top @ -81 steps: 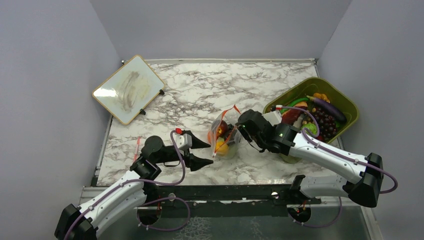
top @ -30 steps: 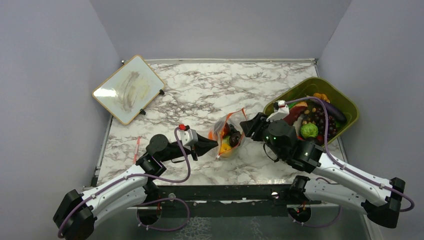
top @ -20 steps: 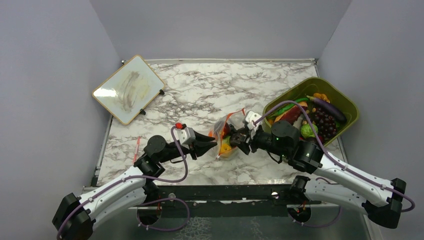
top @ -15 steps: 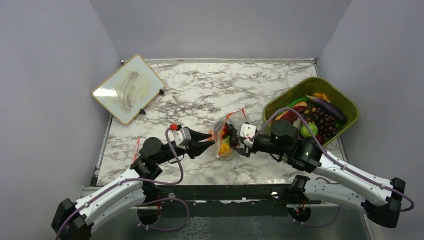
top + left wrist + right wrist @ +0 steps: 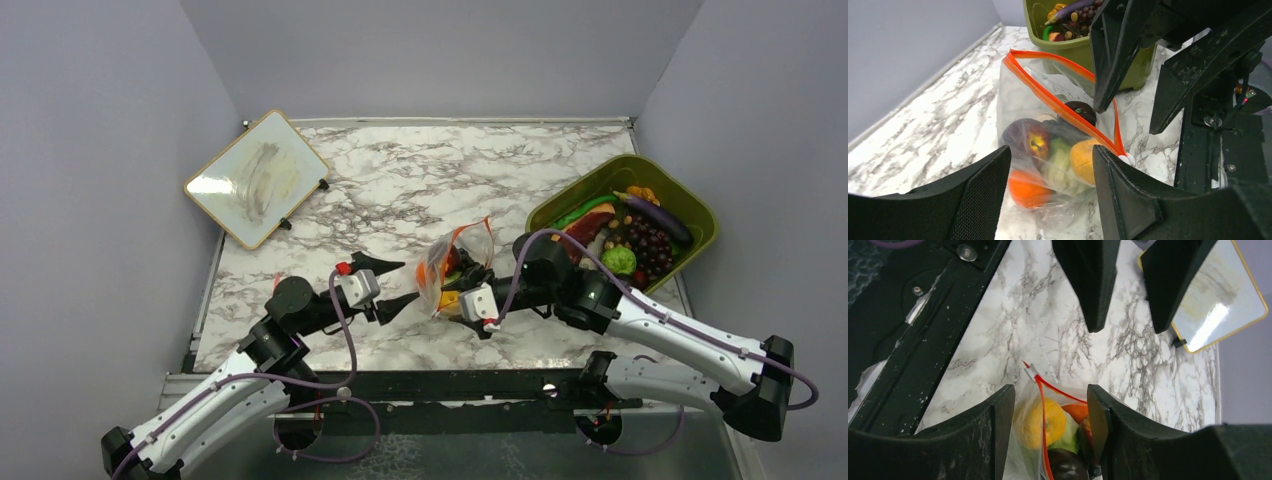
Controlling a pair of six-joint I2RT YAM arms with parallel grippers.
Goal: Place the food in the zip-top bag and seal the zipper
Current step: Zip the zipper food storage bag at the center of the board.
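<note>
Marbled table (image 5: pixel 400 170), grey, perhaps lilac, walls (image 5: pixel 430 50)

Clear bag (image 5: pixel 1018 107) with red-orange zipper (image 5: pixel 1048 99), orange, yellow and dark purple food (image 5: pixel 1080 157), white grey-veined marble table (image 5: pixel 400 180), olive-green bin (image 5: pixel 685 192)

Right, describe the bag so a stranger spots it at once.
On the marble table, look left of the green bin. The bag sits there, holding toy food. Unlike the bin, it is clear, its mouth edged with an orange strip.

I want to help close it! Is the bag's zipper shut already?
No, the zipper gapes in a wide red-orange loop, leaving the zip-top bag open above the food.
</note>
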